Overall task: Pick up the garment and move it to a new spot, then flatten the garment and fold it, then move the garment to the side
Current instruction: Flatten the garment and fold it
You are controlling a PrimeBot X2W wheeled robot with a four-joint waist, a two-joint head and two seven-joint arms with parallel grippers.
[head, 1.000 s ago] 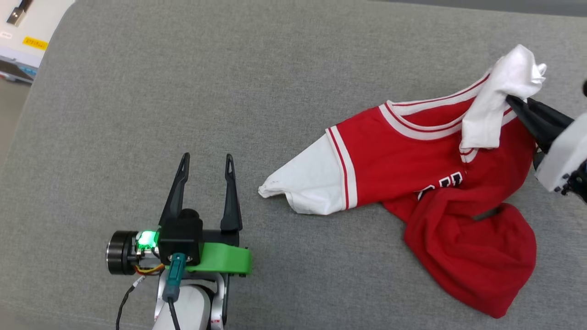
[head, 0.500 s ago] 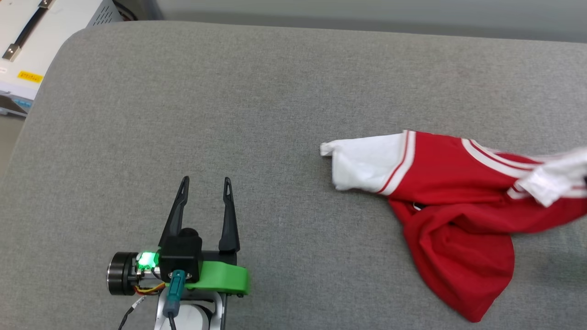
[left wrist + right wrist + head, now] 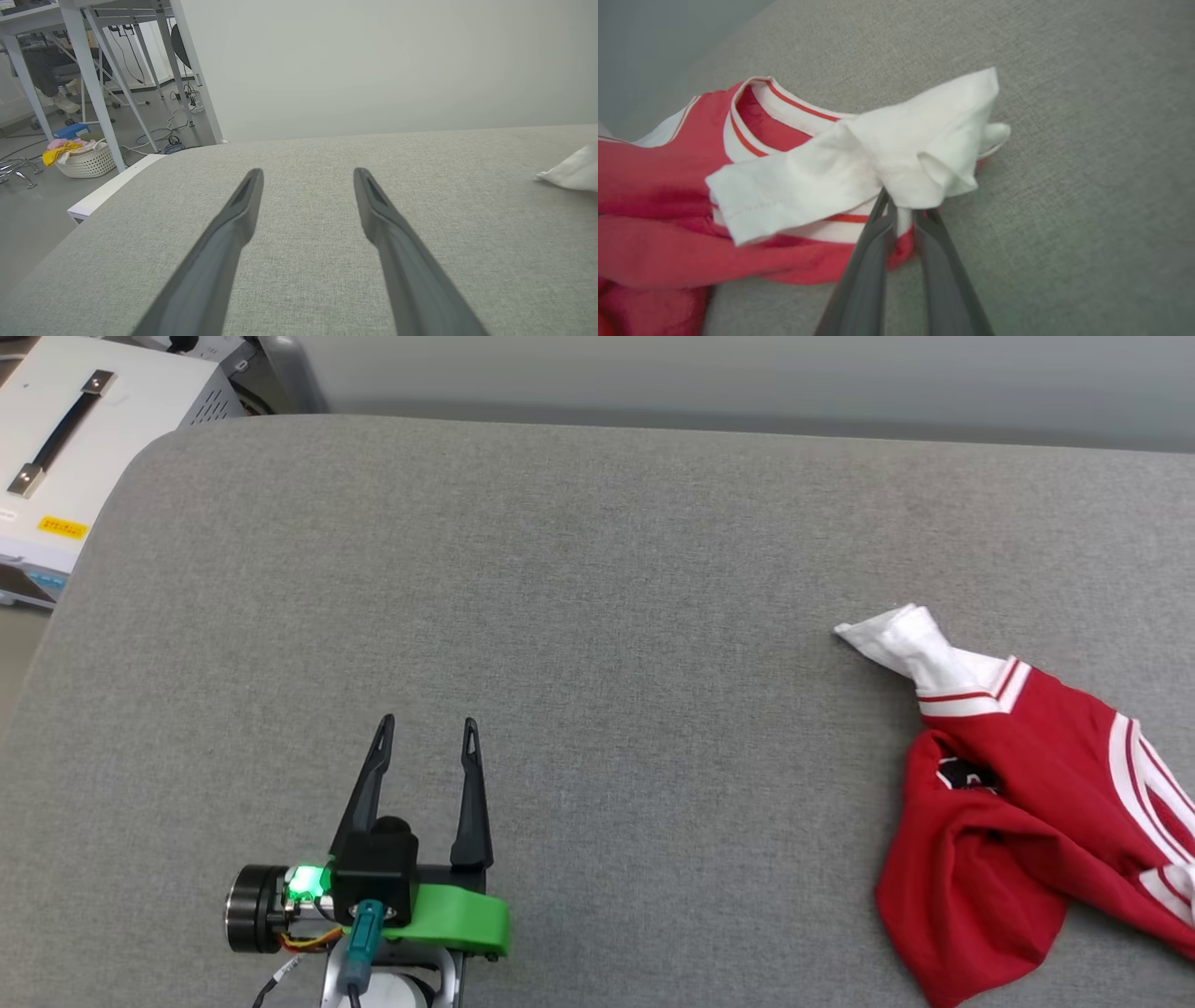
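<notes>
The garment (image 3: 1027,784), a red jersey T-shirt with white sleeves and striped trim, lies crumpled at the right edge of the grey padded table (image 3: 579,579). One white sleeve (image 3: 901,642) points left. In the right wrist view my right gripper (image 3: 903,210) is shut on the garment (image 3: 794,186), pinching the bunched white sleeve and shoulder cloth. My left gripper (image 3: 428,726) stands open at the lower left, far from the shirt, with nothing between its fingers. The left wrist view has that gripper (image 3: 308,173) over bare cloth, with the sleeve tip (image 3: 570,170) at the right edge.
A white equipment case (image 3: 65,439) with a black handle sits off the table's far left corner. Beyond the table's left edge the left wrist view has table legs (image 3: 93,79), floor cables and a white laundry basket (image 3: 86,158). A pale wall runs behind the table.
The right gripper has dragged the garment to the right, so that it now lies partly past the right edge of the head view. The head camera has tilted up. The left gripper stays open.
</notes>
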